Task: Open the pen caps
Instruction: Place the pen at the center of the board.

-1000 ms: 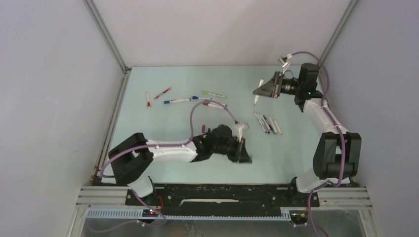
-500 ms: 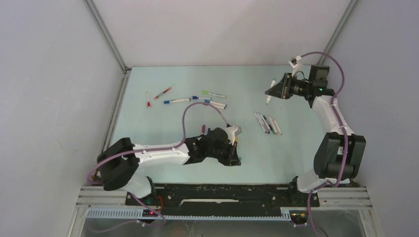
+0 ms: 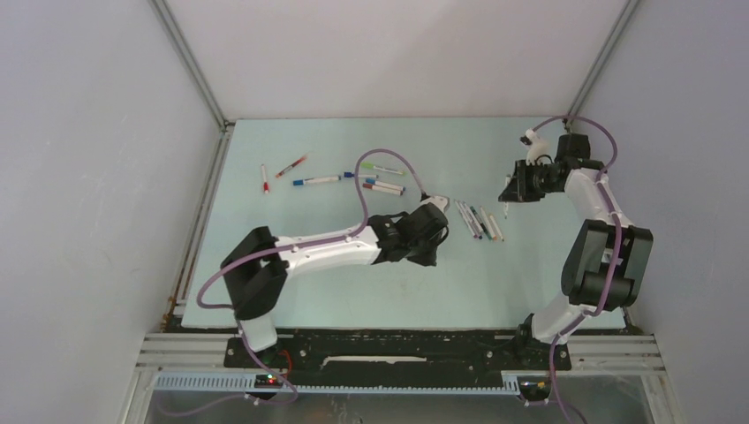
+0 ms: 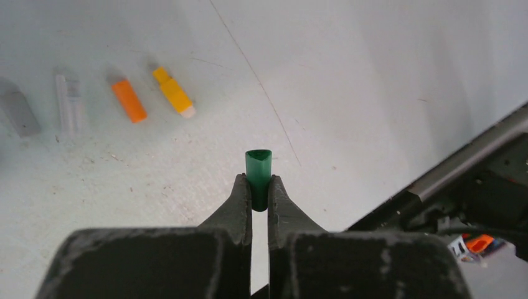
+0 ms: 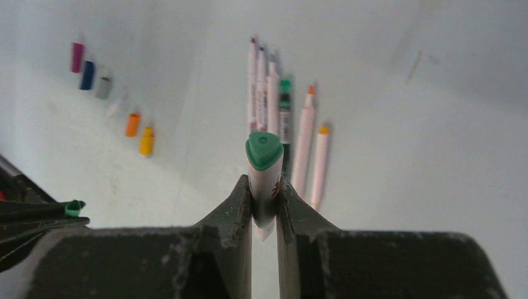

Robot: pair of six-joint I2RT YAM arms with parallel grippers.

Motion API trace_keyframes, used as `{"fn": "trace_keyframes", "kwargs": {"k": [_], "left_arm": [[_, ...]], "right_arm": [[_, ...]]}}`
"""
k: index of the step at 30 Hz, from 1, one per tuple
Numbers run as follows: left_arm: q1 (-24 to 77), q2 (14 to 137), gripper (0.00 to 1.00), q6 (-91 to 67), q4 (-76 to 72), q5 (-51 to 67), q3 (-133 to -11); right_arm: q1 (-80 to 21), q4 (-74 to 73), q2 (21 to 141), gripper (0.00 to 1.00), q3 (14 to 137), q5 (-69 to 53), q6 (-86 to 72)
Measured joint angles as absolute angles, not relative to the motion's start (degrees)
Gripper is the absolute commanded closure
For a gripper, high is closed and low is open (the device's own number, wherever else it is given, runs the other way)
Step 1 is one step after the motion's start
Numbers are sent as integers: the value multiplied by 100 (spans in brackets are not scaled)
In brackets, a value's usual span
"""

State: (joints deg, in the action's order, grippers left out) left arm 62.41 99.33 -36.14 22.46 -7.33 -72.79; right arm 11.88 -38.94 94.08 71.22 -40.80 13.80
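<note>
A pale blue-green table [image 3: 353, 296] is seen boxed in by plain grey-white walls [image 3: 397, 53], with aluminium frame posts [image 3: 190, 62] at the far corners. In the left wrist view the surface is shown scuffed and speckled

Several capped pens [image 3: 315, 180] are scattered over the far left of the table. A row of uncapped pens [image 5: 283, 118] is laid side by side near the middle. A line of loose caps [image 5: 131, 124], magenta, blue, grey, clear, orange and yellow, is set out beside that row but apart from it

The left gripper [image 4: 259, 190] is closed narrowly on a green cap [image 4: 258, 163], which is pinched between the fingertips with its triangular end standing out beyond them. The cap is held near the yellow end of the line of loose caps; the table is not touched

The right gripper [image 5: 264, 194] is clamped on a green-ended pen [image 5: 264, 156], its white barrel gripped between the fingers. This pen is held just to the right of the row of uncapped pens, at the table's right side
</note>
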Motion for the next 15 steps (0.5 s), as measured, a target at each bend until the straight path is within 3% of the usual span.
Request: {"fn": "trace_keyframes", "kwargs": {"k": [15], "left_arm": [[5913, 11465, 95, -3905, 3367, -823, -8956]], "right_arm": [[1260, -4386, 10344, 90, 7175, -2733, 1951]]}}
